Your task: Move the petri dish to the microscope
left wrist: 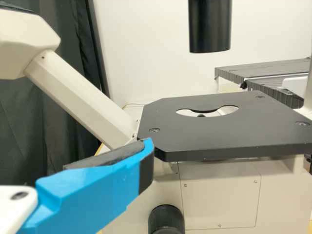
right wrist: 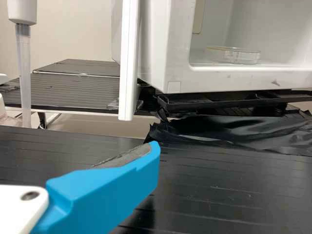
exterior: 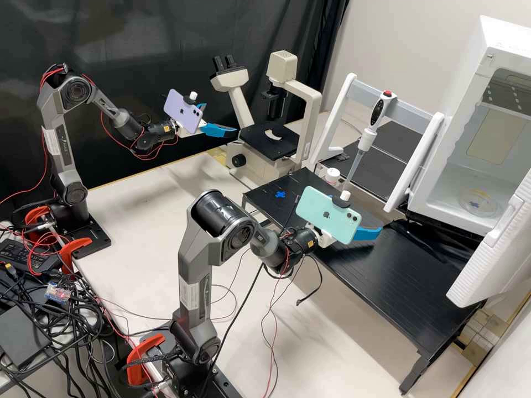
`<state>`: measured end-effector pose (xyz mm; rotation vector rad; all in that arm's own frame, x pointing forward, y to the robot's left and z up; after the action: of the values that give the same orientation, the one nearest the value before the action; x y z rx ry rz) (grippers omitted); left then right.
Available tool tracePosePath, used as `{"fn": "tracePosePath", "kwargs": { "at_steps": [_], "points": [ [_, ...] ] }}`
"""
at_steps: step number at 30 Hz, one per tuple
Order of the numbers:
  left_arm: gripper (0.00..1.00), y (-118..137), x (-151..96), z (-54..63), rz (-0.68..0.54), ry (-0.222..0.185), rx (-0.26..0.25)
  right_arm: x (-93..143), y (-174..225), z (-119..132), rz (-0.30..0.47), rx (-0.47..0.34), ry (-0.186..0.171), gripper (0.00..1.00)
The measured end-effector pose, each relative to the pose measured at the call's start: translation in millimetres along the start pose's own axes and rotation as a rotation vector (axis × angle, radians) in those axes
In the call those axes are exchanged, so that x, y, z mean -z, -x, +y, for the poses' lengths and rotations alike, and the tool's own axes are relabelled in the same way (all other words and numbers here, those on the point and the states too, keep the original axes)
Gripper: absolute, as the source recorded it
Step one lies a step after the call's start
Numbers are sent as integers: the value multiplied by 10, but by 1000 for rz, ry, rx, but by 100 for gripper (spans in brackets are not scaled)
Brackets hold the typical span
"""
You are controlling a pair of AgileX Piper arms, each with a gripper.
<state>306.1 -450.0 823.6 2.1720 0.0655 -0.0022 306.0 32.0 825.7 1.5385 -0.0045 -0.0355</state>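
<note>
The clear petri dish [exterior: 478,203] [right wrist: 235,55] lies on the floor of the white open-fronted chamber. The microscope [exterior: 312,110] stands at the back; its black stage [exterior: 265,145] [left wrist: 224,139] has a round cut-out and bears no dish. Beside the stage, on the eyepiece side, my left gripper [exterior: 221,118] is open and empty; the left wrist view shows one finger of this gripper [left wrist: 146,151] with its grey pad bare. My right gripper [exterior: 363,219] hangs over the black raised table in front of the chamber, also open and empty; one blue finger of this gripper [right wrist: 153,152] shows up close.
The black raised table [exterior: 381,276] [right wrist: 219,195] carries a blue cross mark [exterior: 280,194]. A pipette [exterior: 371,124] hangs on a white frame near a small white-capped bottle [exterior: 332,176]. The chamber's door [exterior: 492,249] swings out over the table's right end. Loose cables [exterior: 271,320] hang beneath the right arm.
</note>
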Motion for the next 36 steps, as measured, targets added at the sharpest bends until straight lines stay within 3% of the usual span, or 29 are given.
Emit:
{"fn": "tracePosePath", "kwargs": {
  "at_steps": [11,17,22,27,36],
  "points": [
    [100,0,0,0,0,0,0,-8,0,8,-3,-2,0,100],
    [100,0,0,0,0,0,0,-125,20,132,-34,-38,-10,100],
    [100,0,0,0,0,0,0,-253,63,317,-50,-77,-53,100],
    [100,0,0,0,0,0,0,-406,51,617,-78,-168,-101,100],
    [100,0,0,0,0,0,0,-522,-260,1064,-102,-286,-102,100]
  ]
}}
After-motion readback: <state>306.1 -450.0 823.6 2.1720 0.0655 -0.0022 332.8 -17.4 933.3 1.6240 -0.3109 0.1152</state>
